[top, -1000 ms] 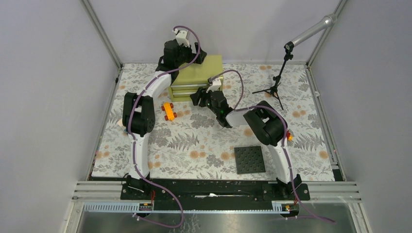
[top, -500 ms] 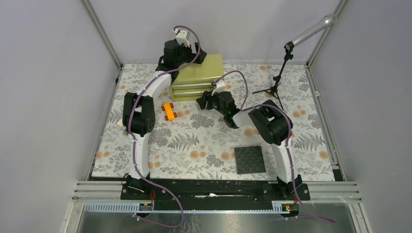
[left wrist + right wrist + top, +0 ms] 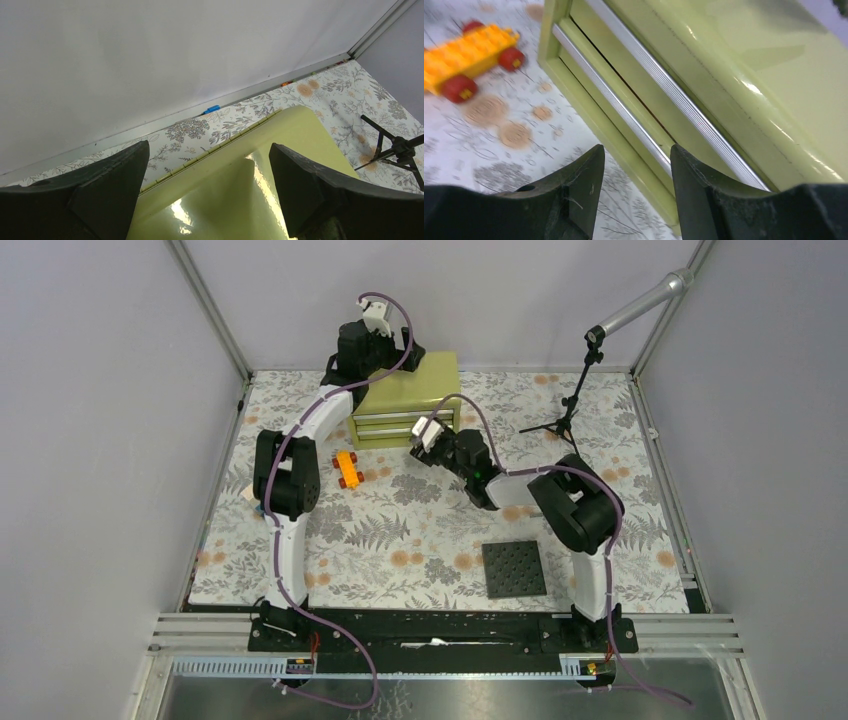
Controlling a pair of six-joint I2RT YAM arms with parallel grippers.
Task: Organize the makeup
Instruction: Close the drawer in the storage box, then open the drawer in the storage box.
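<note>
No makeup shows in any view. A yellow-green drawer box (image 3: 405, 390) stands at the back of the table, and its drawers look pushed in. My left gripper (image 3: 392, 360) hangs open and empty over the box's lid (image 3: 235, 200), near the rear hinge. My right gripper (image 3: 424, 437) is open and empty, low in front of the drawer fronts. In the right wrist view it (image 3: 636, 155) sits by the lowest drawer's silver handle (image 3: 624, 117), not gripping it.
An orange toy car (image 3: 347, 469) lies left of the box and also shows in the right wrist view (image 3: 469, 50). A dark studded plate (image 3: 514, 568) lies near the front right. A black tripod stand (image 3: 568, 415) stands at the back right.
The right arm's elbow has swung to the right and its wrist has rolled, with the gripper staying in front of the drawers. The left arm has not moved.
</note>
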